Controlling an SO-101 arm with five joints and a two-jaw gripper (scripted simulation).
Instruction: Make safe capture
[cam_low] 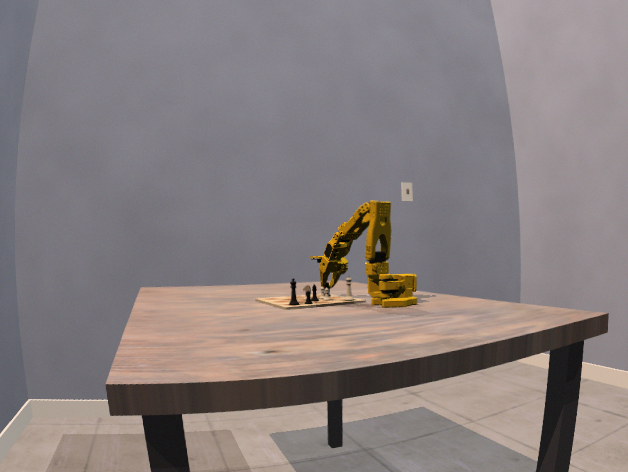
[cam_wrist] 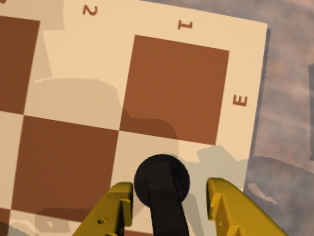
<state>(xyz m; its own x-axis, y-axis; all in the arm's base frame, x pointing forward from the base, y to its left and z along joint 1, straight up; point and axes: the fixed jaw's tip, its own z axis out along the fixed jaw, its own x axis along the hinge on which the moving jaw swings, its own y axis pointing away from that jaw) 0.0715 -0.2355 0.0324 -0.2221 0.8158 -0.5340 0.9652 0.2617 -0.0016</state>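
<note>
In the wrist view a black piece [cam_wrist: 161,182] stands upright on the light square D1, next to the brown square E1 [cam_wrist: 175,90]. My gripper [cam_wrist: 168,199] is low over the board, with one yellow finger on each side of the piece's head. A small gap shows on both sides, so the fingers are open and not touching it. In the exterior view the gripper [cam_low: 326,288] reaches down to the far side of the chessboard [cam_low: 313,302]. A black king [cam_low: 293,292], two small black pieces [cam_low: 310,294] and a white piece [cam_low: 348,286] stand on the board.
The arm's yellow base [cam_low: 393,290] sits on the wooden table right of the board. Other pieces stand close to the left of the gripper.
</note>
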